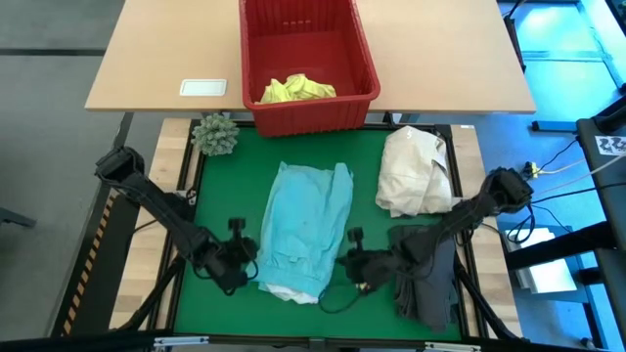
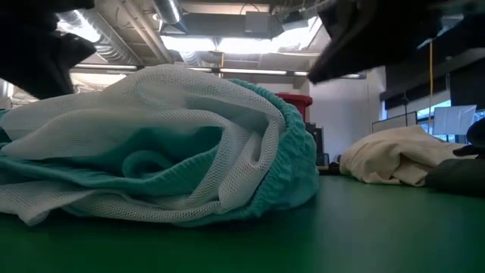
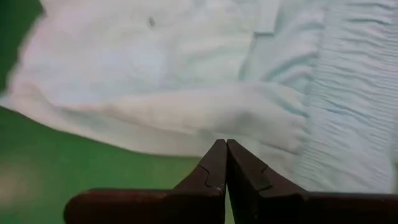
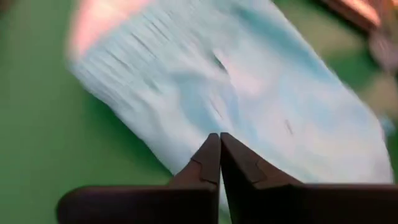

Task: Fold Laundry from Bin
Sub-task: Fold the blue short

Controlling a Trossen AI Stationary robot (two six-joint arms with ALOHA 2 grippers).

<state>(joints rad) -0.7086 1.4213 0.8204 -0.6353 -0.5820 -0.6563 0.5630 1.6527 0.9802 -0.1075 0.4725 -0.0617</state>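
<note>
The laundry's light turquoise garment [image 1: 305,230] lies flat in the middle of the green mat, with its white mesh lining [image 2: 189,114] showing at the near end. My left gripper [image 1: 249,256] is shut beside the garment's near left edge, fingertips [image 3: 225,146] over the white lining. My right gripper [image 1: 349,262] is shut beside its near right edge, fingertips [image 4: 219,138] over the turquoise cloth. In the low view both hang above the cloth, with nothing between their fingers. A yellow garment [image 1: 296,90] lies in the red bin [image 1: 364,59] at the far side.
A dark grey garment [image 1: 427,279] lies on the mat at the near right, under my right arm. A cream-white bundle [image 1: 416,171] sits behind it. A green spiky ball [image 1: 215,134] rests at the mat's far left corner. Bare mat [image 1: 220,196] shows left of the turquoise garment.
</note>
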